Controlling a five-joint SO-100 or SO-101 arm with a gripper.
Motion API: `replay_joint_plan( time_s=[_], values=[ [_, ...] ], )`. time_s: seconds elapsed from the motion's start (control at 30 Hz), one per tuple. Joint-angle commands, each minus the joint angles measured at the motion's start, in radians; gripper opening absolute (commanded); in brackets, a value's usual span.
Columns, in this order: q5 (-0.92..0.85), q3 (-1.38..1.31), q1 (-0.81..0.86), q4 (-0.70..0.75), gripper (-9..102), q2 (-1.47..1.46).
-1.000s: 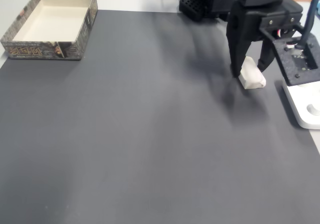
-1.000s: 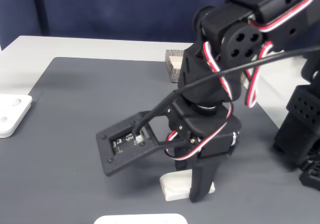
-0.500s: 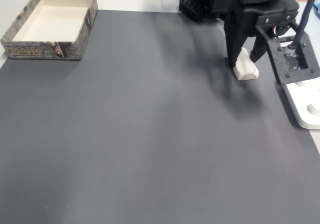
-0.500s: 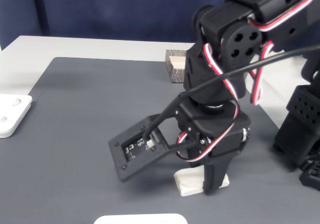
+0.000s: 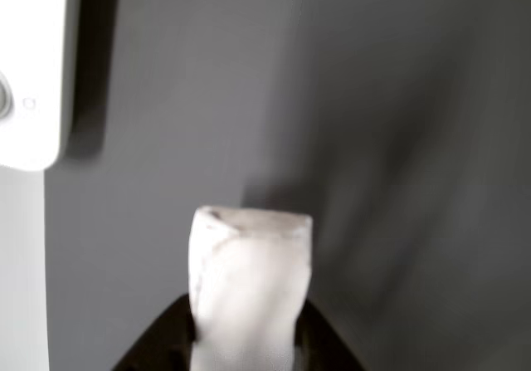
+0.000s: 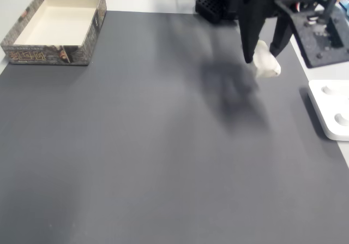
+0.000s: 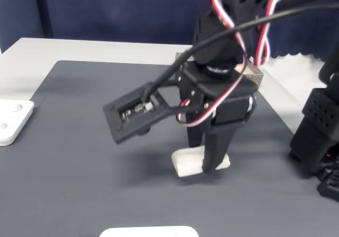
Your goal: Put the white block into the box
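Note:
The white block [image 6: 265,65] hangs a little above the dark mat, with my gripper [image 6: 263,57] shut on it near the mat's far right in a fixed view. The block's shadow lies on the mat below and to its left. From the side, in a fixed view, the block [image 7: 189,163] sticks out level to both sides of the black fingers [image 7: 210,155]. In the other view the block [image 5: 249,275] stands up between the two dark fingertips of the gripper [image 5: 247,331]. The box [image 6: 46,54] sits at the mat's far left corner, its pale inside bare; a bit of the box [image 7: 255,77] peeks out behind the arm.
A white knobbed panel [image 6: 331,111] lies at the mat's right edge, close to the gripper, and the panel [image 5: 29,64] is at the top left of the other view. The arm's black base [image 6: 210,6] stands behind. Open dark mat [image 6: 136,135] stretches between gripper and box.
The gripper has closed on the white block and risen with it off the mat, drifting slightly toward the arm's base. The box has not moved.

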Motion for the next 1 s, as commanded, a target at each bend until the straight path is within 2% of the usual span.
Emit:
replay_joint_plan(
  time_s=[0.0,0.3,0.47,0.67,0.97],
  values=[
    [0.029,-0.107,0.081,0.089,-2,0.098],
    [0.127,-0.15,0.236,0.256,-2,0.17],
    [0.202,-0.161,0.364,0.258,-2,0.21],
    [0.316,-0.175,0.598,0.245,-2,0.222],
    [0.535,-0.36,0.966,0.189,-2,0.057]
  ],
)
